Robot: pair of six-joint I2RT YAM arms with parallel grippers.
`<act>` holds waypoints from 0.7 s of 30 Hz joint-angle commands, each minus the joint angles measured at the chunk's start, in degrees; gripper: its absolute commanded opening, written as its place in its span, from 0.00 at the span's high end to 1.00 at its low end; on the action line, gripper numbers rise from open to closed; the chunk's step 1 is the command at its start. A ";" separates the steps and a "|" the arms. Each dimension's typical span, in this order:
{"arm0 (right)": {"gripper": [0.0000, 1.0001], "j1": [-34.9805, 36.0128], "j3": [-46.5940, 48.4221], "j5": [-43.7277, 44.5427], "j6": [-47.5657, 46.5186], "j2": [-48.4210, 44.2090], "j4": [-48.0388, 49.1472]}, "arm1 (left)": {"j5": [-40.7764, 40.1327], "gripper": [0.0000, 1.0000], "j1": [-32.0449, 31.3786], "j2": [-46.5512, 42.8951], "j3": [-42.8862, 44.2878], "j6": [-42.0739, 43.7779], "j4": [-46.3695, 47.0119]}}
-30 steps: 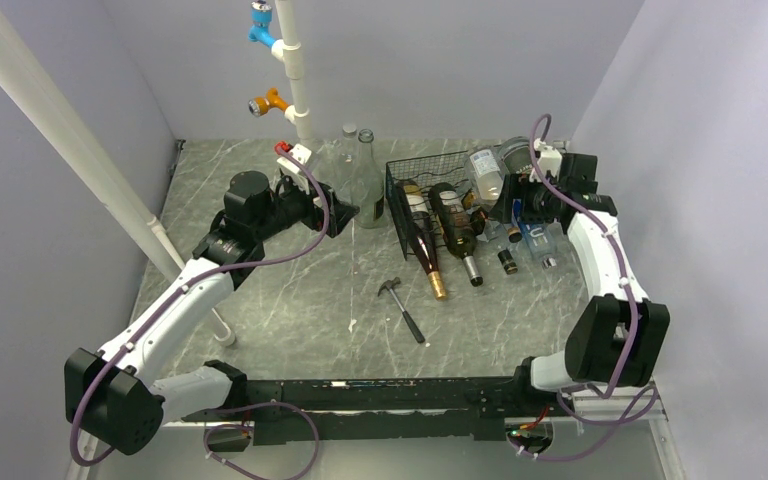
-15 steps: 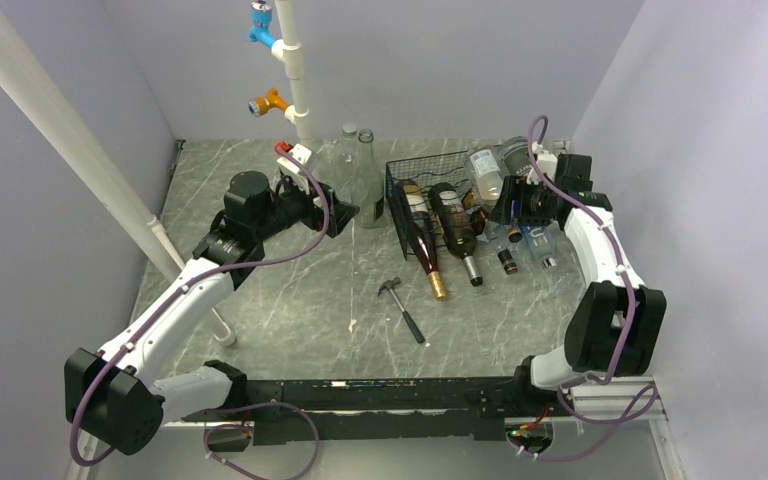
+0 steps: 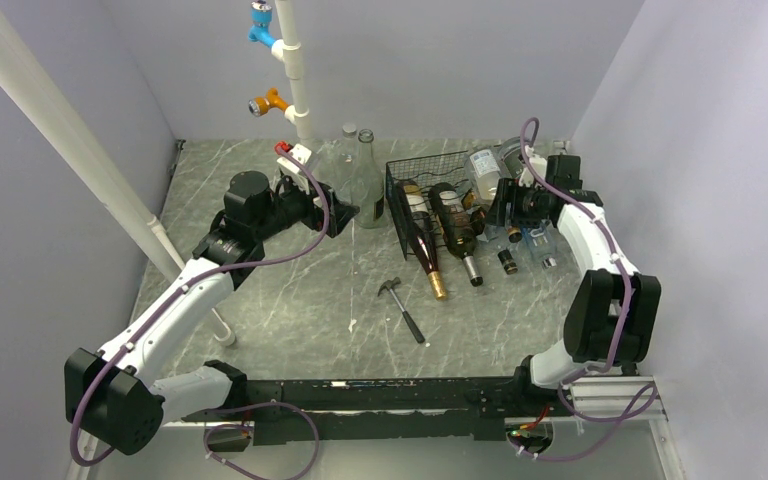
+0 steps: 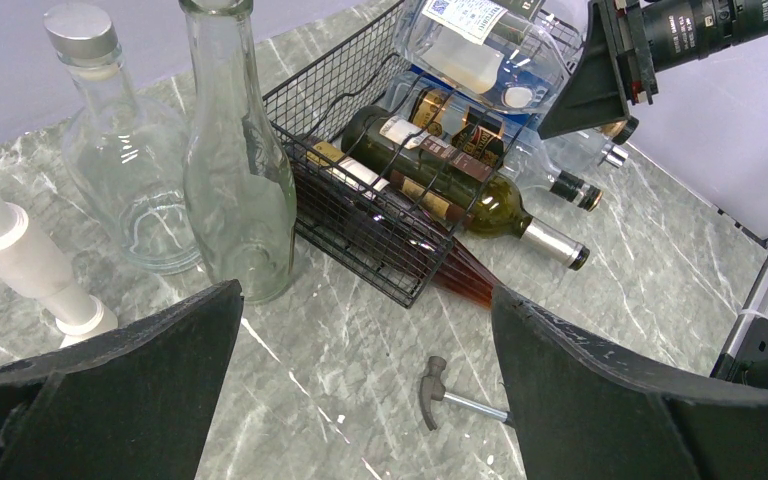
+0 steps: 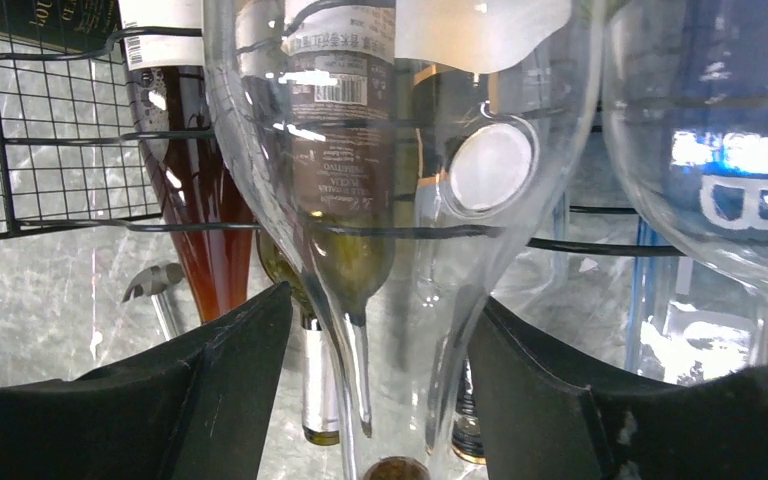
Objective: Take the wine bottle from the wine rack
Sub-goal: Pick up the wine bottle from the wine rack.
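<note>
Wine bottle [image 5: 390,230] seemingly between the right jaws

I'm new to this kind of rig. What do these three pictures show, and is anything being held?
Two white-and-black robot arms sit at a grey marbled table's near edge. The wide picture looks down from above and behind; the other two come from wrist cameras. On the table: a black wire-mesh wine rack holding dark bottles lying down, two standing clear glass bottles, a small hammer. The left pincer is open and empty. The right pincer is open, its fingers either side of a lying clear bottle.
</note>
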 commanded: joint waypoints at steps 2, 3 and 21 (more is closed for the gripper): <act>0.34 1.15 1.67 0.37 1.77 0.80 2.15 | 0.23 0.01 0.19 -1.71 0.96 0.25 1.49; 0.35 1.25 1.70 0.43 1.86 0.91 2.15 | 0.23 0.01 0.18 -1.71 0.96 0.27 1.45; 0.44 1.46 1.16 1.76 2.66 1.32 2.32 | 0.14 0.00 0.19 -1.75 0.96 0.33 1.40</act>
